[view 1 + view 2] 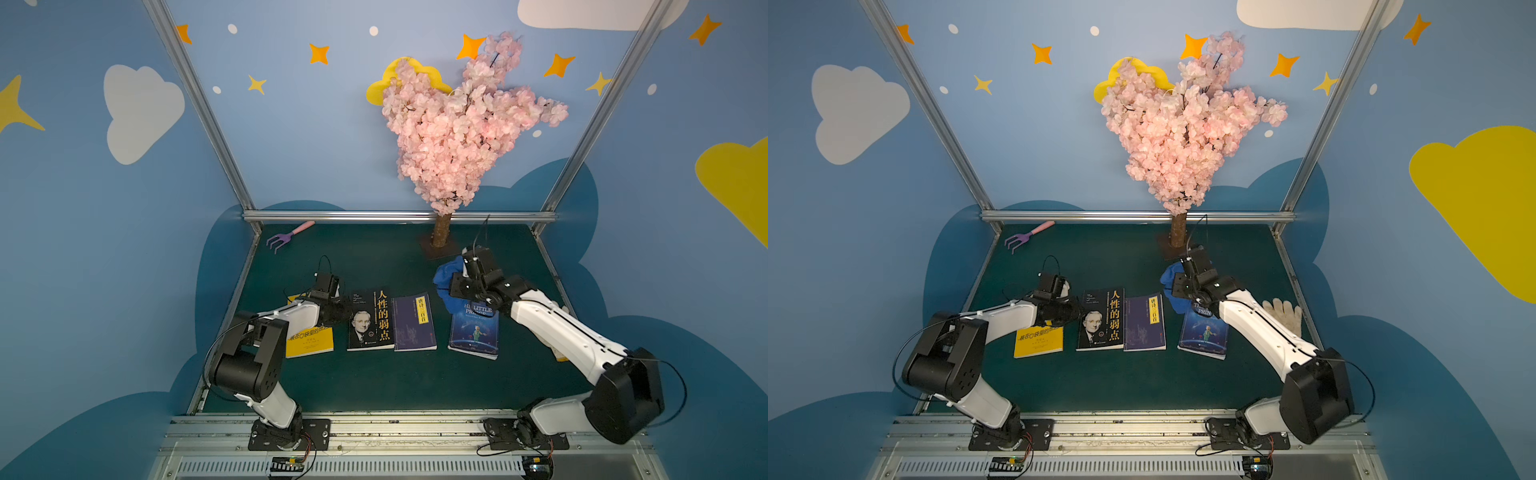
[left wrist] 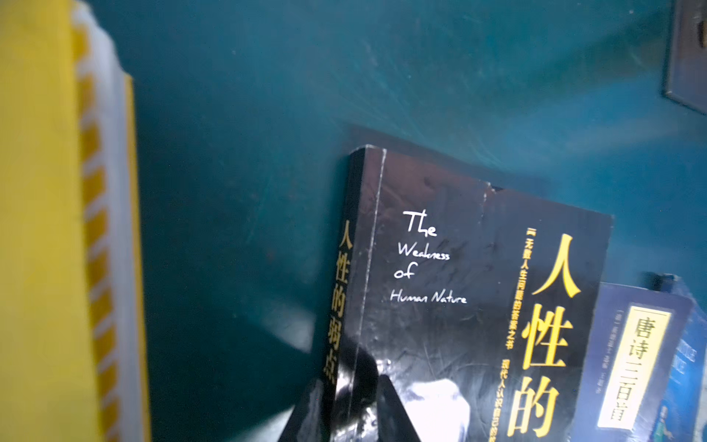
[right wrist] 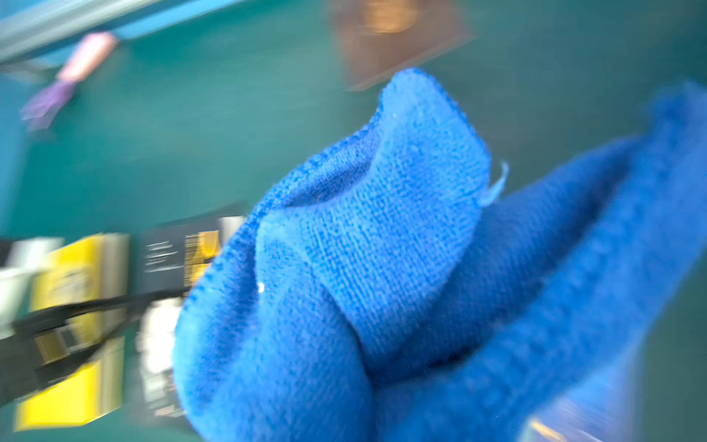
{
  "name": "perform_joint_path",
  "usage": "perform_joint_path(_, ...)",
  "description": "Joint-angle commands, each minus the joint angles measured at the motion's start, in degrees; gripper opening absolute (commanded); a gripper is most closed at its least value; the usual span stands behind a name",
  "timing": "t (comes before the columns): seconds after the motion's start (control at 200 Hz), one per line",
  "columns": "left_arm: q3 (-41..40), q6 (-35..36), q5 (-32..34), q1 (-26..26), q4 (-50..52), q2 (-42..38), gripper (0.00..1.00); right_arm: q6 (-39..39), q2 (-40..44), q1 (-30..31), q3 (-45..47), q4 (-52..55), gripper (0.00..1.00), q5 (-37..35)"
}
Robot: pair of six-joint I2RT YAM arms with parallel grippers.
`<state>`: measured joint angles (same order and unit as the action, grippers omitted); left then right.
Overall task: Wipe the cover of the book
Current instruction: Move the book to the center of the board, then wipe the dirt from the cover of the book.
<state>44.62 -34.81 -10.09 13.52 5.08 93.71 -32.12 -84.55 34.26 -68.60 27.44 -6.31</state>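
Four books lie flat in a row on the green bench (image 1: pixel 374 382), and the black book (image 1: pixel 371 320) with the man's portrait and gold characters is second from the robot's left, a gap away from the yellow book (image 1: pixel 309 343) and edge to edge with the purple book (image 1: pixel 413 322). The left pincer (image 1: pixel 348 311) is down low at the black book's spine side. From the left wrist view its two dark fingers (image 2: pixel 394 405) stand a little apart astride that edge, one over the cover and one out beside the spine, and I cannot tell whether they are pinching the book or only resting there. The right pincer (image 1: pixel 453 284) is clamped on a bunched blue cloth (image 1: pixel 444 276), which hangs in folds above the far end of the blue Little Prince book (image 1: pixel 473 336), the last in the row. The right wrist view is blurred and mostly filled with the cloth. A pale knitted glove (image 1: pixel 1283 313) lies near the bench's right edge in a top view, a small purple rake with a pink handle (image 1: pixel 289 237) sits at the far left corner, and a pink blossom tree (image 1: pixel 457 124) stands at the back
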Motion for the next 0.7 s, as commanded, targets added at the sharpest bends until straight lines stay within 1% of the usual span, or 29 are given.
perform_joint_path(0.0, -1.68, -2.56, -6.43, 0.28, -1.81, 0.59, 0.25, -2.98, -8.74, 4.72, -7.23, 4.74, 0.00, 6.24)
perform_joint_path(0.095, -3.79, -5.17, -10.22, 0.28, -5.36, 0.26, 0.24, -3.97, -15.33, 6.49, -14.87, 9.22, 0.00, 7.79)
perform_joint_path(0.19, -5.54, -7.24, -12.38, 0.33, -7.79, -0.54, 0.24, -4.79, -19.78, 6.59, -19.27, 12.07, 0.00, 10.31)
perform_joint_path(0.29, -6.26, -7.65, -11.79, 0.57, -8.43, -1.05, 0.24, -4.46, -22.84, 6.82, -21.62, 12.46, 0.00, 13.36)
perform_joint_path(0.365, -5.36, -6.73, -10.74, 0.71, -6.73, -0.51, 0.24, -3.91, -25.21, 7.32, -24.21, 13.42, 0.00, 14.85)
perform_joint_path(0.556, -1.81, -3.84, -8.57, 0.98, -2.25, 1.87, 0.23, -2.97, -33.51, 9.78, -31.90, 18.25, 0.00, 13.17)
perform_joint_path(0.611, -0.25, -2.89, -7.94, 0.98, 0.04, 2.42, 0.23, -2.96, -36.49, 10.12, -33.34, 19.32, 0.00, 13.57)
perform_joint_path(0.691, -0.01, -2.26, -7.09, 1.01, 0.35, 2.44, 0.24, -2.72, -40.45, 10.39, -35.11, 21.08, 0.00, 14.22)
